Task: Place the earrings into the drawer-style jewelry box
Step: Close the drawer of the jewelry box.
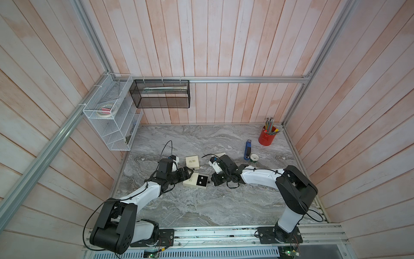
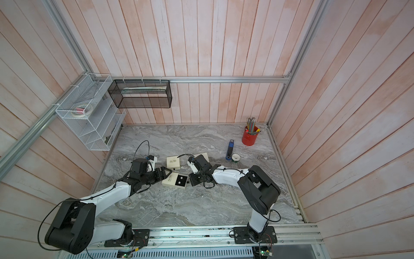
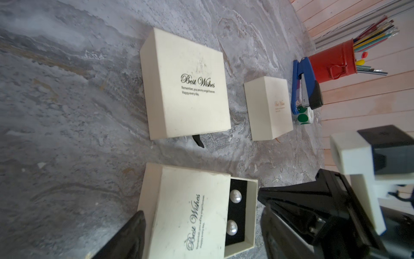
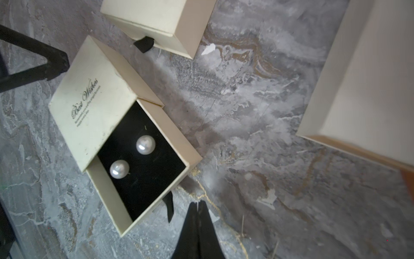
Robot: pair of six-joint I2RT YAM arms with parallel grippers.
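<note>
Earrings [image 4: 145,144] lay side by side on the black pad of the drawer [image 4: 172,132], which stood partway out of the cream jewelry box [image 4: 89,101] on the marble table [image 1: 201,139] between your two arms. Your left gripper [image 1: 189,176] was spread wide about the box's sleeve end, though whether it touched could not be told. Your right gripper [image 4: 198,206] was clenched on nothing, its tips just beside the drawer's black ribbon tab [image 4: 169,208].

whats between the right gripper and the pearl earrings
Right wrist view: the drawer's cream front wall and black ribbon pull lie between the right gripper and the pearl earrings.
</note>
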